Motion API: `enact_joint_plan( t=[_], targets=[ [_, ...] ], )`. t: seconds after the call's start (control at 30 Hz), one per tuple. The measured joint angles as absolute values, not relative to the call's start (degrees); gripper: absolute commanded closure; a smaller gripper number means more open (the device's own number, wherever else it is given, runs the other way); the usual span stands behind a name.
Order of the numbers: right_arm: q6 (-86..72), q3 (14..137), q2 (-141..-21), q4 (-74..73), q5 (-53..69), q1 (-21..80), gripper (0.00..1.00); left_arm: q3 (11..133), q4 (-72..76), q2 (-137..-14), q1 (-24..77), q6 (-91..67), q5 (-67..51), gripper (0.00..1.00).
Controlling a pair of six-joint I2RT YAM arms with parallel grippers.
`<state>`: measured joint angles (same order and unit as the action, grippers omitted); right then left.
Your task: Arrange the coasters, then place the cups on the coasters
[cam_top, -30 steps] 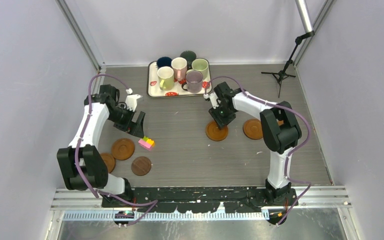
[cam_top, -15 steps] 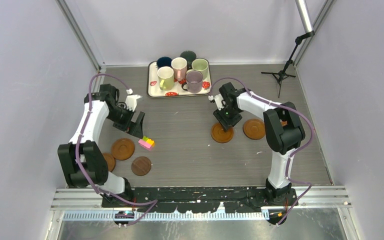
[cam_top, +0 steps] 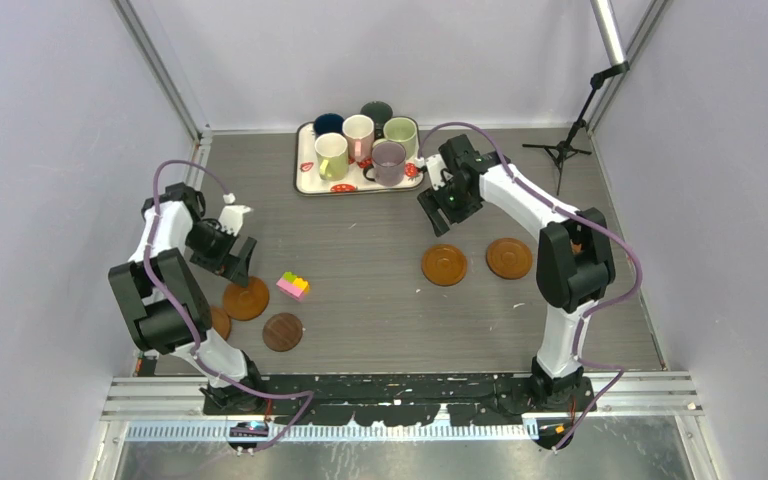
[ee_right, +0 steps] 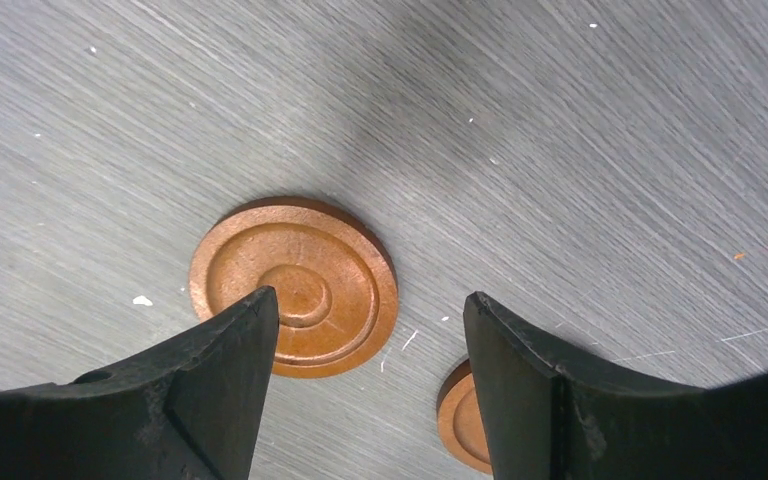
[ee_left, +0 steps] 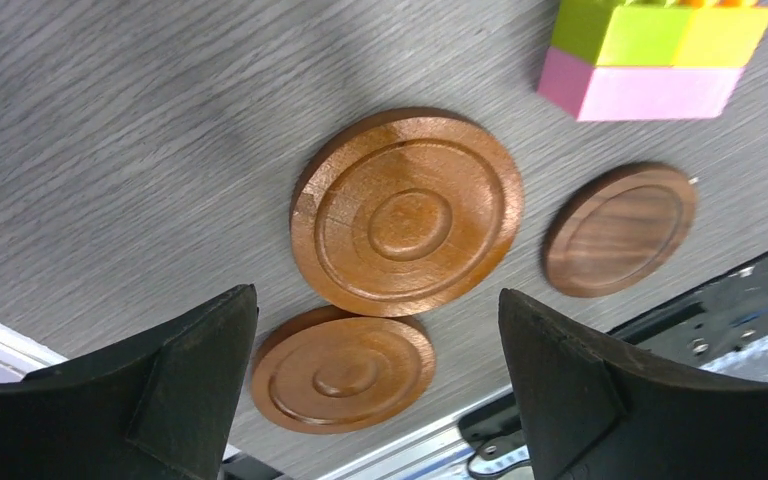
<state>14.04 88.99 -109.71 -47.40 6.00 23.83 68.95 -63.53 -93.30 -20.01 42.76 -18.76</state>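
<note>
Three brown coasters lie at the near left (cam_top: pixel 246 298) (cam_top: pixel 282 332) (cam_top: pixel 218 322). My left gripper (cam_top: pixel 239 270) (ee_left: pixel 375 300) hangs open just above them, holding nothing. Its wrist view shows the grooved coaster (ee_left: pixel 407 212) overlapping a second coaster (ee_left: pixel 343 370), with a third coaster (ee_left: pixel 620 230) apart. Two more coasters (cam_top: pixel 444 265) (cam_top: pixel 508 258) lie side by side at the right. My right gripper (cam_top: pixel 434 218) (ee_right: pixel 368 298) is open and empty, raised behind the coaster (ee_right: pixel 295 285). Several cups (cam_top: pixel 331 150) (cam_top: pixel 388 157) stand on the tray (cam_top: pixel 305 183).
A pink, yellow and green block toy (cam_top: pixel 294 286) (ee_left: pixel 660 50) sits just right of the left coasters. A small black tripod (cam_top: pixel 560 150) stands at the back right. Purple walls close in the table on both sides.
My right gripper opened, let go of the coaster on the table and drew back toward the tray. My left arm swung left and nearer, from beside the block toy to over the left coasters.
</note>
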Motion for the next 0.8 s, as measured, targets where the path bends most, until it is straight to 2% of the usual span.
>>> enact_joint_plan(
  t=[0.43,0.8],
  targets=[
    [12.73,88.4,-103.28,-49.36,8.38,23.05,0.26,63.13,-54.57,-99.11,-19.62,48.23,-12.53,0.23],
    [11.18,85.1,-99.11,-49.41,11.42,16.99,0.26,63.37,-50.46,-101.51,-16.78,43.66,-6.57,0.52]
  ],
)
